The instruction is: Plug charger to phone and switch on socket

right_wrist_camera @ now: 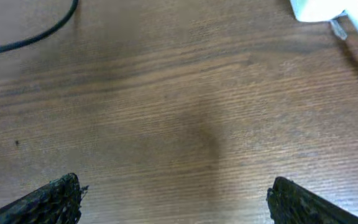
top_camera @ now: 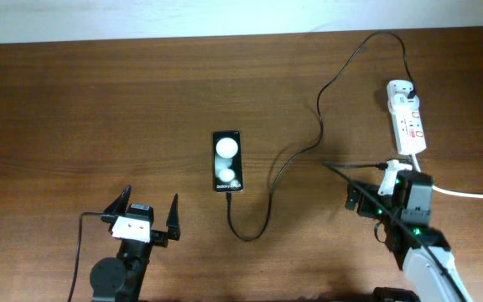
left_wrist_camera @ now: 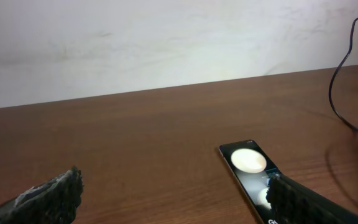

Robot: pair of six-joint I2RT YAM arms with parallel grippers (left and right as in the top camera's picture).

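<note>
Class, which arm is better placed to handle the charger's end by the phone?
Left. Its open claw sits just beside the phone and the near end of the charger; the right claw is farther off, by the socket.

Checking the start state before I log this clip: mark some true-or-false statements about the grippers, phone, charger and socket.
1. The left gripper and right gripper are both open and empty. True.
2. The phone lies screen down. False: its screen faces up, reflecting two lights.
3. The charger runs from the socket toward the phone. True.
4. The right gripper grips the socket. False: it holds nothing and sits apart from the socket.
</note>
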